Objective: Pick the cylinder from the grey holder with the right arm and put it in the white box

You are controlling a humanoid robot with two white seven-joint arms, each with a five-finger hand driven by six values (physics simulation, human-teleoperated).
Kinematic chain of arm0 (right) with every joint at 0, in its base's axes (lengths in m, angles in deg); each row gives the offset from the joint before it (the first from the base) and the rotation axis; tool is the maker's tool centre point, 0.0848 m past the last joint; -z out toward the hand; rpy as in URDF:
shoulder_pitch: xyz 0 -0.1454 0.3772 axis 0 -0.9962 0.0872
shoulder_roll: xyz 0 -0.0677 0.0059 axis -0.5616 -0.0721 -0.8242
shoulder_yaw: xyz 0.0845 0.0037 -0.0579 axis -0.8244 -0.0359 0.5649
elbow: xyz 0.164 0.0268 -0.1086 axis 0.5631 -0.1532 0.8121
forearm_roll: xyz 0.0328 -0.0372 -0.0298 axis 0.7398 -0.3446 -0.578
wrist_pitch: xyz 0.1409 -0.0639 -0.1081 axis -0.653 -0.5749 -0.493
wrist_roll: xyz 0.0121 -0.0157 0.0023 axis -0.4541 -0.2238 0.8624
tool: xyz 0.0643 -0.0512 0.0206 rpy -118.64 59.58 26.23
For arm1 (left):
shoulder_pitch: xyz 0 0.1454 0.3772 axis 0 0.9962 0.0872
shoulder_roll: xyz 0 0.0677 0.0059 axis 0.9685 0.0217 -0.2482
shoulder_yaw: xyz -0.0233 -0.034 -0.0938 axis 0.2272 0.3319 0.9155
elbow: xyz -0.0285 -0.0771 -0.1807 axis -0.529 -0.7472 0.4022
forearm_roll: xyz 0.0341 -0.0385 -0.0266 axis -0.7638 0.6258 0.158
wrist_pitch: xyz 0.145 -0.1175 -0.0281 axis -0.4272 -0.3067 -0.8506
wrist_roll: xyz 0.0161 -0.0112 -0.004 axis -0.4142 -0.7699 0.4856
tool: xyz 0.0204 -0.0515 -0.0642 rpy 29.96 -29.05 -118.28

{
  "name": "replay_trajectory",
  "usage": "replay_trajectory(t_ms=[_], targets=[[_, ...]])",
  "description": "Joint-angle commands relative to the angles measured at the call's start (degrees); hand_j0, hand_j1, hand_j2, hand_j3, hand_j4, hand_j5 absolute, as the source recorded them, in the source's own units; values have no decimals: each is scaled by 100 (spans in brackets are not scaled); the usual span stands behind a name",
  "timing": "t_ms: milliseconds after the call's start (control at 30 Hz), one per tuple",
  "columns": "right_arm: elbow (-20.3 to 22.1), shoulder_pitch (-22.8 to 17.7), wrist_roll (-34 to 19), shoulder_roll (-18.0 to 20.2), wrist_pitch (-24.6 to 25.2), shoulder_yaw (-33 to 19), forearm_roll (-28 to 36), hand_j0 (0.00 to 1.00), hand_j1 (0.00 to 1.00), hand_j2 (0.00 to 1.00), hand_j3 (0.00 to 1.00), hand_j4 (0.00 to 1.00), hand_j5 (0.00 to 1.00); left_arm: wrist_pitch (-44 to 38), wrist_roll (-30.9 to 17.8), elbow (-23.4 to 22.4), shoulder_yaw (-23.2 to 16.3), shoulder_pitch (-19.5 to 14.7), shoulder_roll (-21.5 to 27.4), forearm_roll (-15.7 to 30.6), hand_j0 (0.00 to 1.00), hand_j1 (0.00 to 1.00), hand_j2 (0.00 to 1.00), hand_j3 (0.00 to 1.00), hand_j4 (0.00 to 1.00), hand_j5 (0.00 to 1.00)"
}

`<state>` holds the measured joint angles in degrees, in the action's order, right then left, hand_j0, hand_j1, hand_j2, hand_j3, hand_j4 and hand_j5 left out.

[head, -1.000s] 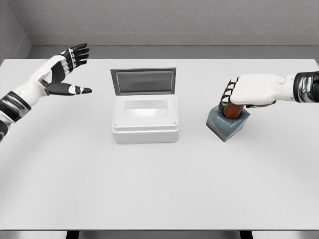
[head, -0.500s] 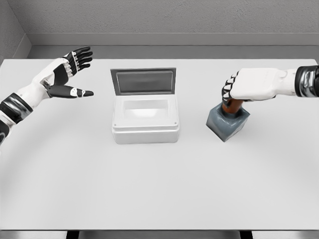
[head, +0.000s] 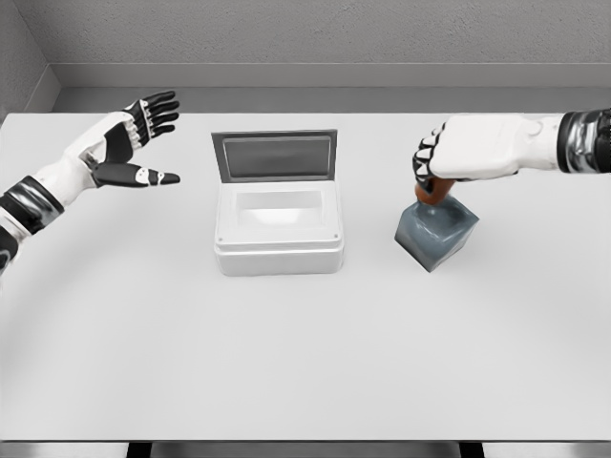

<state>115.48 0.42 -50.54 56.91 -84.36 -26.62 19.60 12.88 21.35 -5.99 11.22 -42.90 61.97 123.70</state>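
Cylinder (head: 434,194) — under right hand (head: 468,157), gripped, above grey holder (head: 436,232)

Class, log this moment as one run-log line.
right hand: gripping orange-brown cylinder | cylinder above grey holder | white lidded box: open | left hand: open

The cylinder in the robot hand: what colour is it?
Orange-brown; the cylinder shows best in the head view, gripped by the right robot hand.

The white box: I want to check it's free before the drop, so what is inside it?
The white box stands open with its lid up; only its pale bare floor shows. The strip behind its front wall is hidden.
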Motion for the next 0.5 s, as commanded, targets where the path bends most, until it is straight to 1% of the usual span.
replay_trajectory(t_ms=[0,133,233,467], targets=[[0,17,3,-106,14,3,5,46,46,46,46,46,46,-6,-32,4,3,0,-12,32,100,100,100,100,100,100],[0,105,3,-326,14,38,-4,46,46,46,46,46,46,-6,-41,4,3,0,-12,32,100,100,100,100,100,100],[-9,141,3,-545,14,47,-171,46,46,46,46,46,46,-6,-41,4,3,0,-12,32,100,100,100,100,100,100],[-26,237,3,-897,14,126,-294,46,46,46,46,46,46,-6,-41,4,11,0,-12,41,100,100,100,100,100,100]])
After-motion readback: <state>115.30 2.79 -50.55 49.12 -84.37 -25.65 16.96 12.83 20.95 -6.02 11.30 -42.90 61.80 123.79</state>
